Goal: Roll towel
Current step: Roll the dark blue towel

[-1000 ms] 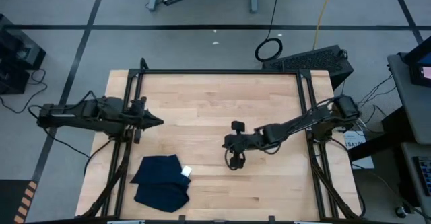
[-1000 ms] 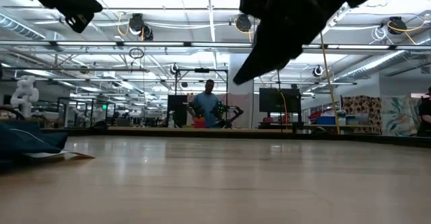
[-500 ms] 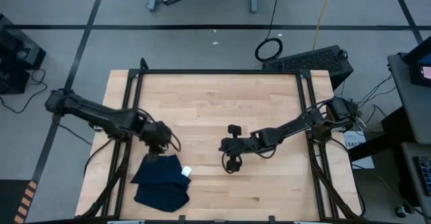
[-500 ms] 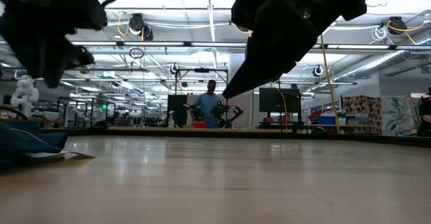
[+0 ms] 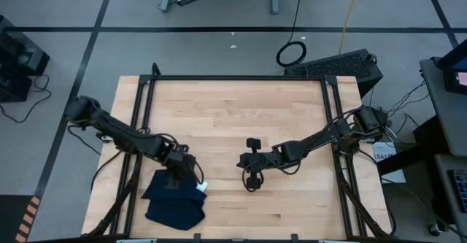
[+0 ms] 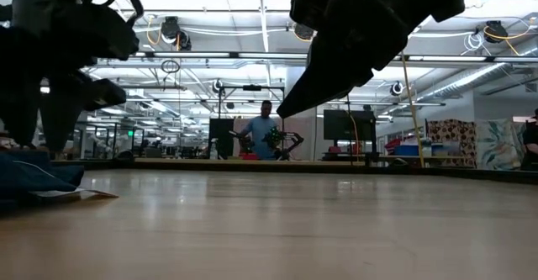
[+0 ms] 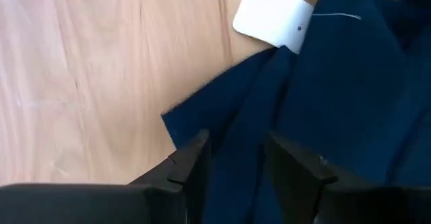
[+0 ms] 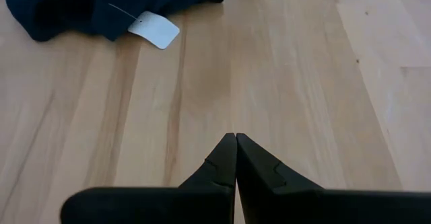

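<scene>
- Left gripper [image 5: 177, 176] is reached out over the far edge of the towel [image 5: 174, 198], near the table's front left corner; the arm runs in from the table's left side with its elbow bent.
- Seen from the left wrist, its two dark fingers [image 7: 190, 165] are spread apart, with navy cloth [image 7: 337, 103] showing in the gap between them; whether they touch the fabric cannot be told.
- Right gripper [image 5: 252, 177] hangs over bare wood near the table's middle, well apart from the towel, its arm stretched in from the right side.
- Its fingertips [image 8: 235, 158] are pressed together, holding nothing.
- One towel: dark navy, thin, soft, lying crumpled in loose folds rather than flat.
- One small white tag [image 5: 202, 187], rectangular with rounded corners, lies on the wood at the towel's right edge.
- Table [image 5: 233, 119] has a pale wooden plank top with visible grain, framed by black metal rails.
- Two arms, both dark.
- One person [image 6: 266, 133] stands far off in the room behind.
</scene>
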### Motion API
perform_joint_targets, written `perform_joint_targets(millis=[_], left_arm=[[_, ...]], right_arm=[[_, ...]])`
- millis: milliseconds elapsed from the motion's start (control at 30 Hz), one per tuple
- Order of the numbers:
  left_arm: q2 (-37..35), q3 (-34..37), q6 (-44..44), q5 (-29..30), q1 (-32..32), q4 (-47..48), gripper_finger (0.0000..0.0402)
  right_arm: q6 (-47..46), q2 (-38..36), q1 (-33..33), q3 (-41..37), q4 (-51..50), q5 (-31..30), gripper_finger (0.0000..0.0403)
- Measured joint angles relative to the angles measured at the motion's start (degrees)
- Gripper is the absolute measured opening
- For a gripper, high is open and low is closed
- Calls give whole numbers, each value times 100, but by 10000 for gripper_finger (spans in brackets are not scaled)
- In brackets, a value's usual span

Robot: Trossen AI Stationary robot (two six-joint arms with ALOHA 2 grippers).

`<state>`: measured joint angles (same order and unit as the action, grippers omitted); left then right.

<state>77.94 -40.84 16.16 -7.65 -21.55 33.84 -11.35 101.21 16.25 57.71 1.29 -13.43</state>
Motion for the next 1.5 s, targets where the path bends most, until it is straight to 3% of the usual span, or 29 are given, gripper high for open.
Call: perform_joint_targets(millis=[200,433,633,1000,1167,1300,1500], left_arm=[[246,0,-762,81,-224,-25,129],[312,-2,-909,110,-274,-12,12],[-54,-302,-874,326,-292,178,6],[-1137,-1388,-1231,1910,-286,756,5],[-1484,-1467,-1537,2877,-285,674,5],[-1633,-1466,-1581,3657,-283,367,5],[-1699,-1464,-2104,3817,-281,-606,5]], right_arm=[[0,-2,0,0,24,0,0],[4,-4,0,0,22,18,0],[-29,-4,0,0,38,3,0],[75,-4,165,0,1806,4,9],[229,-4,264,0,2821,-72,46],[505,-5,324,0,3293,-647,89],[616,-7,336,0,3472,-1335,141]])
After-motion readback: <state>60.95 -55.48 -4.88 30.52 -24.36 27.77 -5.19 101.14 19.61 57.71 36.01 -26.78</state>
